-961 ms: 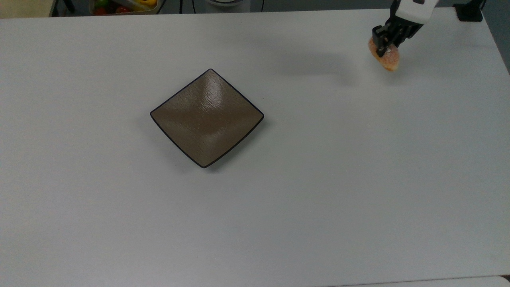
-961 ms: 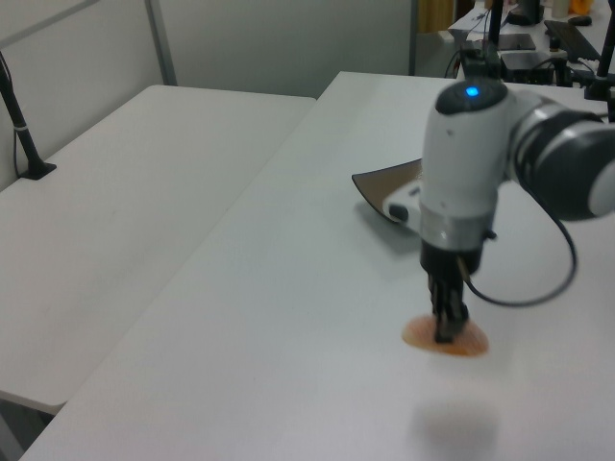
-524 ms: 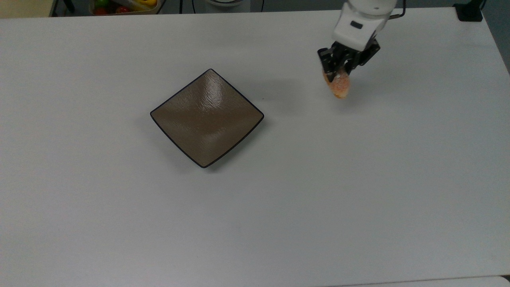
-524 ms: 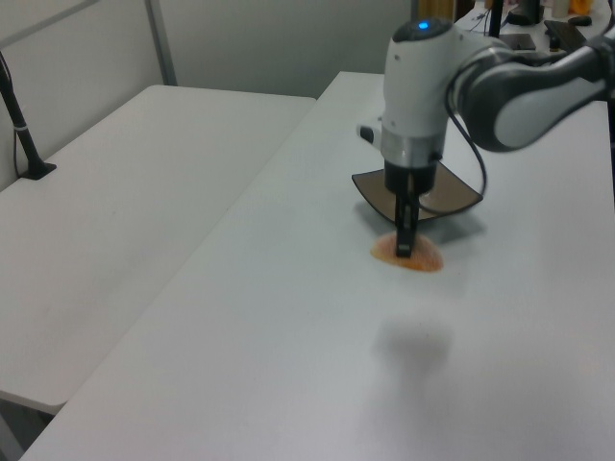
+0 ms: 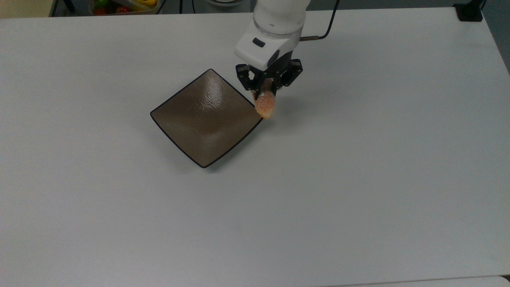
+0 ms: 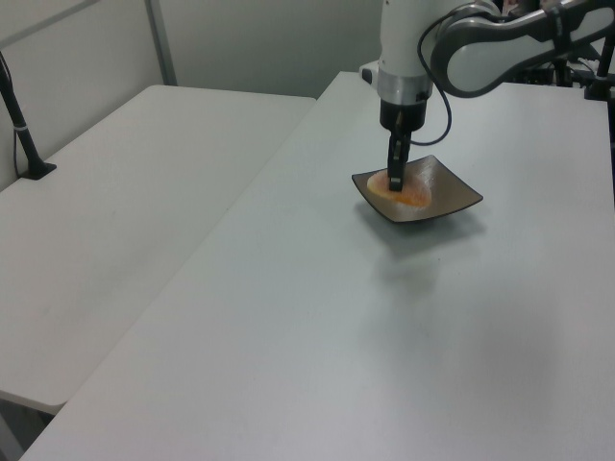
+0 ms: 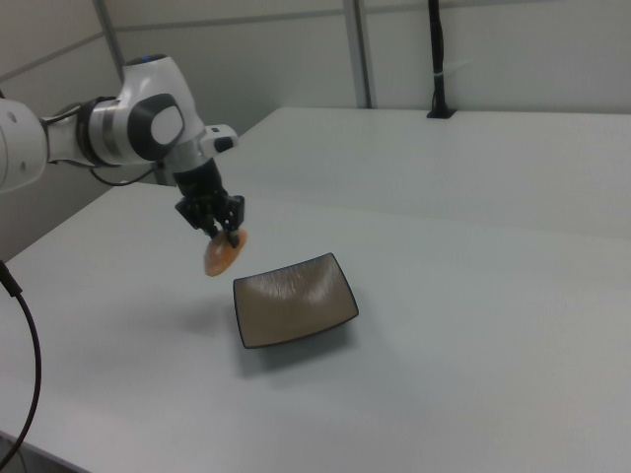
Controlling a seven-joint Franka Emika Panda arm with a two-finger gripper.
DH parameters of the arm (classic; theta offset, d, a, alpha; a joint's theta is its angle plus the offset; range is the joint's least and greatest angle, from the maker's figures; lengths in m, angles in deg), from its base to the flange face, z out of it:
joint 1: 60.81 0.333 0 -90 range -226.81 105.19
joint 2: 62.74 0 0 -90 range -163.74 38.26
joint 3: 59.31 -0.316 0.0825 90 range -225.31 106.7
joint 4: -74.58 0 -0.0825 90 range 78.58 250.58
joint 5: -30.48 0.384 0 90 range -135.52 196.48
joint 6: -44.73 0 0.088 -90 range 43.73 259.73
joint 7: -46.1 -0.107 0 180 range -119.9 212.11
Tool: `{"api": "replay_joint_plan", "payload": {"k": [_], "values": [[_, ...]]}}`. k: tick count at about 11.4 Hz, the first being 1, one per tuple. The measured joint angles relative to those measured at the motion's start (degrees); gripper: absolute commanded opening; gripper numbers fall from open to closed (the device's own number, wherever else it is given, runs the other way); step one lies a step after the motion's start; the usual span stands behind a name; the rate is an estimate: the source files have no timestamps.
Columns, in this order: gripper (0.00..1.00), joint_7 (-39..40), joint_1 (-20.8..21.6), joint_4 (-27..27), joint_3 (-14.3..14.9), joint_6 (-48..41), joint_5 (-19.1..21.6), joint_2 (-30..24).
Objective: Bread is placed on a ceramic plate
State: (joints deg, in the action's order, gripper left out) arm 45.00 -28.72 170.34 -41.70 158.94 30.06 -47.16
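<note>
My gripper [image 5: 265, 89] [image 6: 396, 177] [image 7: 226, 235] is shut on the bread [image 5: 265, 105] [image 6: 407, 195] [image 7: 221, 254], a small orange-tan oval roll hanging below the fingers, clear of the table. The ceramic plate [image 5: 199, 119] [image 6: 452, 195] [image 7: 296, 301] is square, glossy grey-brown, with a thin dark rim. In the top view the bread hangs at the plate's right corner. The right view has it in the air just above and left of the plate's far-left corner.
The white table [image 5: 358, 167] stretches wide around the plate. A tray of colourful items [image 5: 123, 6] sits past the table's far edge at the top view's upper left. A second white table [image 6: 125, 192] stands at the left view's left.
The arm has carried the bread from the top view's upper right leftward to the plate's right corner, still gripped and lifted.
</note>
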Motion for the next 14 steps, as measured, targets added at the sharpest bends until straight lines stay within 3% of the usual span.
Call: {"api": "replay_joint_plan", "payload": {"k": [2,6,7,9,10,14], "values": [[0.36,2.03,-1.06,0.35,1.68,0.00,0.02,0.33],[0.40,4.73,-4.18,0.93,2.07,0.00,0.02,2.13],[0.48,5.05,-4.73,0.97,2.09,0.00,0.02,2.73],[0.86,5.13,-5.39,0.99,2.09,0.27,0.02,4.12],[1.00,5.13,-5.54,1.00,2.09,0.55,0.02,4.85],[1.00,5.13,-5.56,0.98,2.06,1.17,0.02,6.32]]}}
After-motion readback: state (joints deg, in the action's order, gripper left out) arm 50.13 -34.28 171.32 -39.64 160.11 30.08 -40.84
